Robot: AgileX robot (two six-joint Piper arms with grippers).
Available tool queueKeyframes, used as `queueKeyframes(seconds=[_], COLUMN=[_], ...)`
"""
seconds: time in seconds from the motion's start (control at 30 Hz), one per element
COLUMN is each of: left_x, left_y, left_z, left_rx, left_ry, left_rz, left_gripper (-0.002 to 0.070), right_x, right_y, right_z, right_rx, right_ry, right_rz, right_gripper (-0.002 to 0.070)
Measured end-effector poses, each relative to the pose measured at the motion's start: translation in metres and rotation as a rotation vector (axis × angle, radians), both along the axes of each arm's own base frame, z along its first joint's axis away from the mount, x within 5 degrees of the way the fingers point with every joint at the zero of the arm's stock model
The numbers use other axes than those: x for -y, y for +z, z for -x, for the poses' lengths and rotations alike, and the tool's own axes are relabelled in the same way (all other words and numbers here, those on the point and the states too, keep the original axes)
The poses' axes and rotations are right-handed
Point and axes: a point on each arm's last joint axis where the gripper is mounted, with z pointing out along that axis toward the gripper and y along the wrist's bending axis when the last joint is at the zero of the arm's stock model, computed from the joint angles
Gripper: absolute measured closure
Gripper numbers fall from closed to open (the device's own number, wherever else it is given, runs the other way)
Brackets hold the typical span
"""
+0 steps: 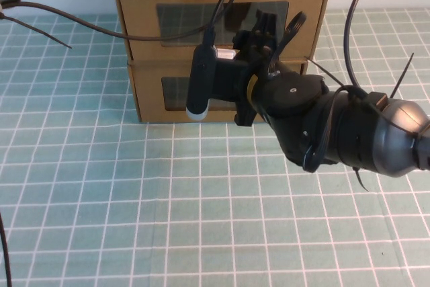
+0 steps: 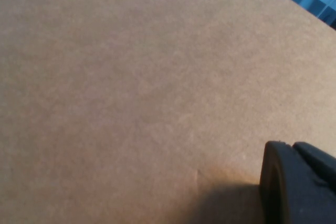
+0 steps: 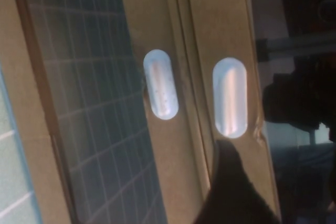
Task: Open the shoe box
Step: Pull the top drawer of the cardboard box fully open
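From above, the top shoe box (image 1: pixel 222 5) sits on the bottom shoe box (image 1: pixel 151 95) at the back of the bench (image 1: pixel 134 199). Our right pincer (image 1: pixel 269 31) is at their fronts. Our left pincer (image 2: pixel 296 182) hangs over brown card (image 2: pixel 131 77). Spread or shut? We cannot tell for either. The right wrist shows an oval hole (image 3: pixel 160 84) beside a second hole (image 3: pixel 229 97). We think we are reaching in. Next, hook one and pull.

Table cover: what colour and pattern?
Table cover: pale green, white grid, clearest in high view. Right gripper at the shoe boxes' front; left gripper near cardboard.
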Motion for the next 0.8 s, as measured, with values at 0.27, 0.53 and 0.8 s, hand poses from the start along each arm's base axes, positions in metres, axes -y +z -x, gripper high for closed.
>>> queueKeyframes(seconds=[0.27, 0.53, 0.8], left_x=[0.0, 0.001, 0.002], left_y=[0.0, 0.0, -0.001], left_z=[0.0, 0.0, 0.0], left_rx=[-0.001, -0.007, -0.015], left_ry=[0.0, -0.002, -0.006], left_rz=[0.002, 0.01, 0.023], left_gripper=[0.068, 0.068, 0.068], right_x=[-0.007, -0.02, -0.027], right_y=[-0.005, -0.01, -0.02], right_z=[-0.004, -0.017, -0.023], right_rx=[-0.012, -0.002, -0.012], right_ry=[0.025, 0.027, 0.03], right_rz=[-0.001, -0.01, -0.001], right_gripper=[0.0321, 0.0321, 0.0334])
